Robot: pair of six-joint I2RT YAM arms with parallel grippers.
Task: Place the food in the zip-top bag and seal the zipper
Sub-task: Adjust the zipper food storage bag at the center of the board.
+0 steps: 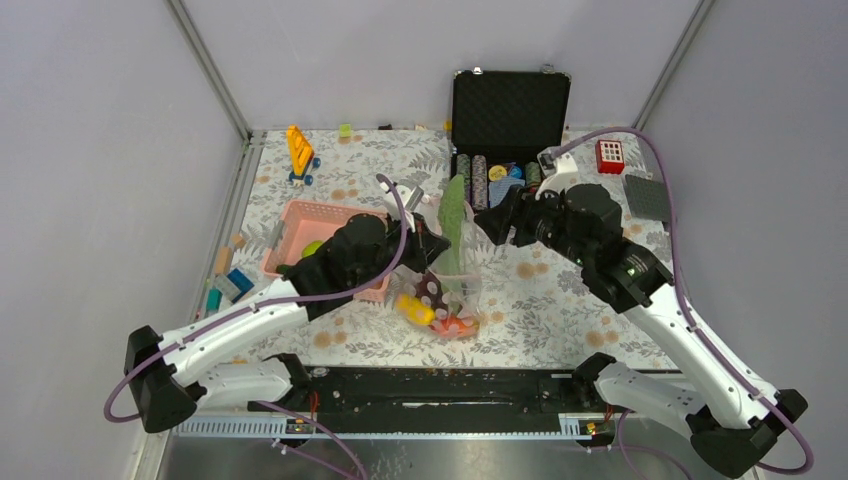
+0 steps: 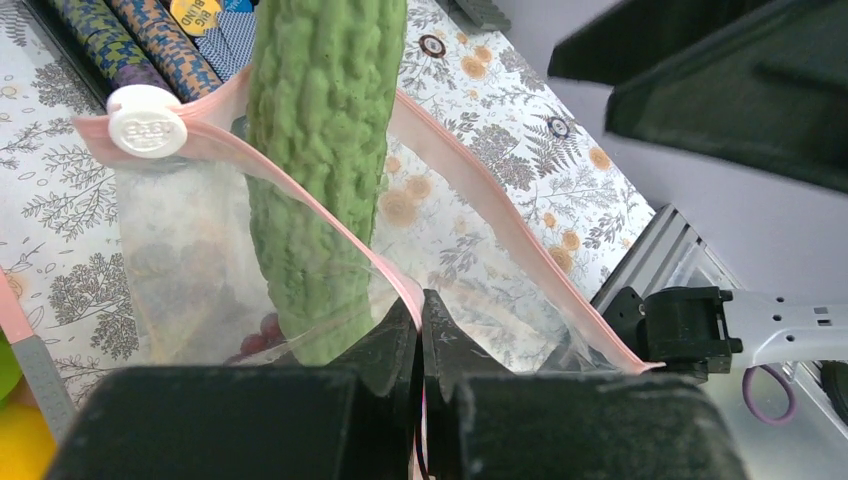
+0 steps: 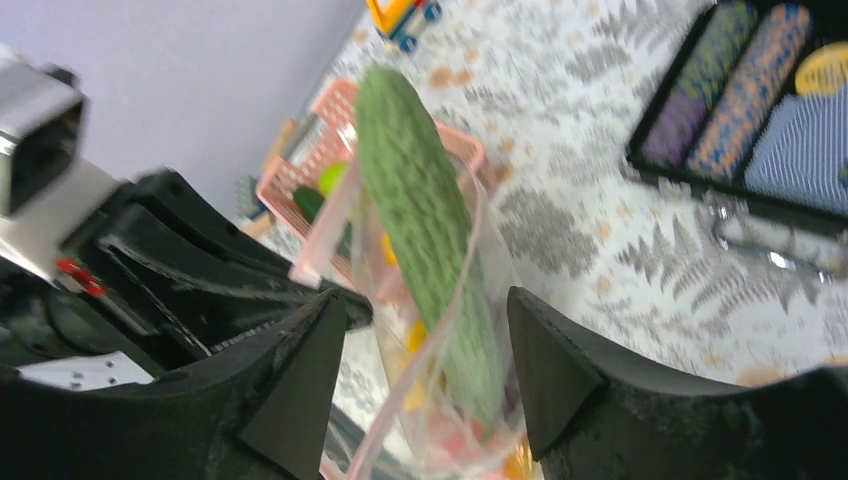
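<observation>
The clear zip-top bag (image 1: 455, 290) stands at the table's middle, its mouth open. My left gripper (image 2: 421, 318) is shut on the bag's pink zipper strip (image 2: 340, 235) and holds it up; the white slider (image 2: 147, 120) sits at the strip's far end. The long green cucumber (image 2: 320, 150) stands upright in the bag, its top sticking well out; it shows too in the top view (image 1: 455, 215) and the right wrist view (image 3: 425, 220). Yellow and red-orange food (image 1: 440, 318) lies in the bag's bottom. My right gripper (image 3: 425, 370) is open, its fingers to the right of the cucumber without touching it.
The pink basket (image 1: 310, 235) with a green piece in it stands left of the bag. The open black case (image 1: 510, 125) of poker chips stands behind. A yellow toy (image 1: 300, 152), a red block (image 1: 609, 155) and small blocks (image 1: 228, 280) lie round the edges.
</observation>
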